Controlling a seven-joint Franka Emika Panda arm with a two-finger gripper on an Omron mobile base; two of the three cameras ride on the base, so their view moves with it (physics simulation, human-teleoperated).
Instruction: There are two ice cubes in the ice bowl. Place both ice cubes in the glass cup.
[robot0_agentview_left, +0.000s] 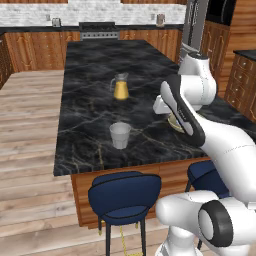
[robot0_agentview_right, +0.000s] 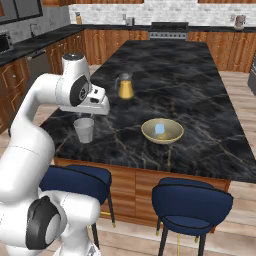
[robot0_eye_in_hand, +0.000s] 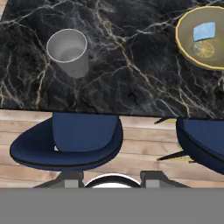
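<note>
Hovering above the counter edge, jaws open, ice cube (robot0_eye_in_hand: 204, 31) in ice bowl (robot0_eye_in_hand: 184, 47)

Simulated kitchen, evenly lit. In the middle, a large island with a black, gold-veined marble surface (robot0_agentview_left: 95, 100) on a wooden base (robot0_agentview_right: 145, 187). Two navy blue upholstered stools (robot0_agentview_left: 125, 192) (robot0_agentview_right: 192, 202) tucked against the near edge. Light wood plank floor (robot0_agentview_left: 30, 150) all around. Along the far side, warm brown wooden cabinets (robot0_agentview_left: 35, 50) under a dark countertop, with a stainless stove (robot0_agentview_left: 99, 31) set among them. Behind, a pale grey brick wall (robot0_agentview_right: 150, 11). At right in the left base view, a tall steel refrigerator (robot0_agentview_left: 194, 25) beside more wooden cabinetry. A dishwasher (robot0_agentview_right: 36, 64) at left in the right base view.
</note>
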